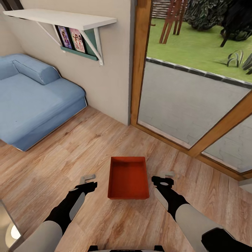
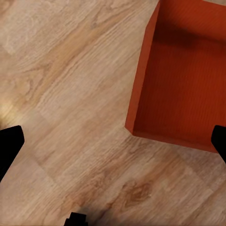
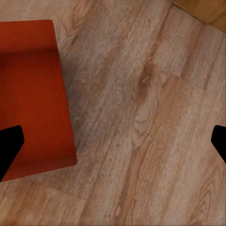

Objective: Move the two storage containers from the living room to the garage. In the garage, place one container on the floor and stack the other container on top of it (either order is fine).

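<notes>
One red-orange storage container stands open and empty on the light wood plank flooring of the living room, just ahead of me between my two arms. My left gripper hovers open a little to its left, above the planks. To its right, my right gripper is also open and holds nothing. In the left wrist view the container lies beside the open left gripper. In the right wrist view the container lies beside the open right gripper. The garage is out of view.
A blue sofa fills the far left. A white wall shelf hangs above it. Wood-framed glass doors run along the right, with a lawn outside. A glass edge shows at the lower left corner.
</notes>
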